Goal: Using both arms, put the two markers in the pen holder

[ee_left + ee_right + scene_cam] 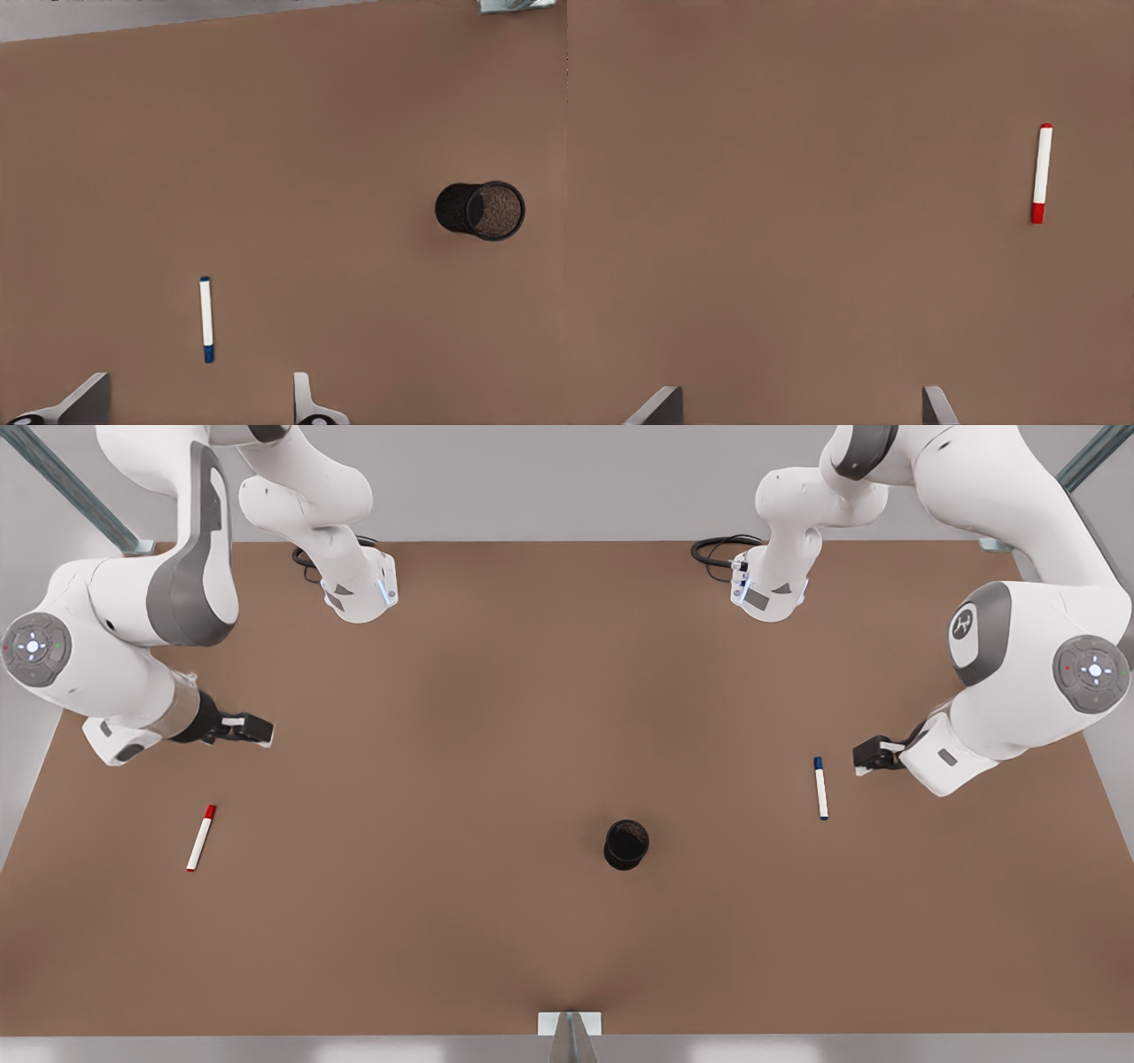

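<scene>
Left gripper (pixel 864 760) hovers open beside blue marker (pixel 821 787).

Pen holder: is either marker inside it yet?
No; in the front view the pen holder stands alone, while the red marker and blue marker lie on the table.

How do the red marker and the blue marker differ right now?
The red marker has a red cap; the blue marker has a dark blue one. Red lies slanted at the front view's left, blue nearly straight at its right, closer to the pen holder. Both lie flat on the table, ungrasped.
</scene>
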{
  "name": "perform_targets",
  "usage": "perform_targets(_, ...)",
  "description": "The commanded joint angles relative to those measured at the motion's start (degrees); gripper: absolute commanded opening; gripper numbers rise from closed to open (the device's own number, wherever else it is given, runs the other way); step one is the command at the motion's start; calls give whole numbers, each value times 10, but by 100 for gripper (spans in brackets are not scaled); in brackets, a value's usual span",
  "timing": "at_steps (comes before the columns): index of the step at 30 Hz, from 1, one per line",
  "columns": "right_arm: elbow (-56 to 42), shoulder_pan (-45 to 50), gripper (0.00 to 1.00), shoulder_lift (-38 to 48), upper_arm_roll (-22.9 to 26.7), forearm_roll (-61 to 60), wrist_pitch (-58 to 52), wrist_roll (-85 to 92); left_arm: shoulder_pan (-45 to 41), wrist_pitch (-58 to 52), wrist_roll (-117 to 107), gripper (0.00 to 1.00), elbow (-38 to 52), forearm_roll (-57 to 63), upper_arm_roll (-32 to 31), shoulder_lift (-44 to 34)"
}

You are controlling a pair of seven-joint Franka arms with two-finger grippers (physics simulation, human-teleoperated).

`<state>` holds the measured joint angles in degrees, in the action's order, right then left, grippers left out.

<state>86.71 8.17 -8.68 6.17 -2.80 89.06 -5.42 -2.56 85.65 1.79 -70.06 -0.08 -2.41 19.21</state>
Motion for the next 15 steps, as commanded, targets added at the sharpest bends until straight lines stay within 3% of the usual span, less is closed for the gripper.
perform_targets(1,0,0,100,0,0,10,81,-32,2,17,19,100,0,0,0,0)
perform_targets(4,0,-4,100,-17,1,11,84,-26,-1,36,15,100,-3,-2,2,41)
perform_targets(6,0,-25,100,-95,2,-8,158,9,3,191,-54,100,-104,-4,3,67)
perform_targets(9,0,-63,100,-181,1,-17,272,46,25,313,-83,100,-207,-19,3,64)
perform_targets(12,0,-98,100,-231,1,-39,320,96,30,397,-82,100,-285,-19,4,60)
perform_targets(15,0,-134,100,-264,1,-71,349,173,37,409,-59,100,-316,-17,4,63)
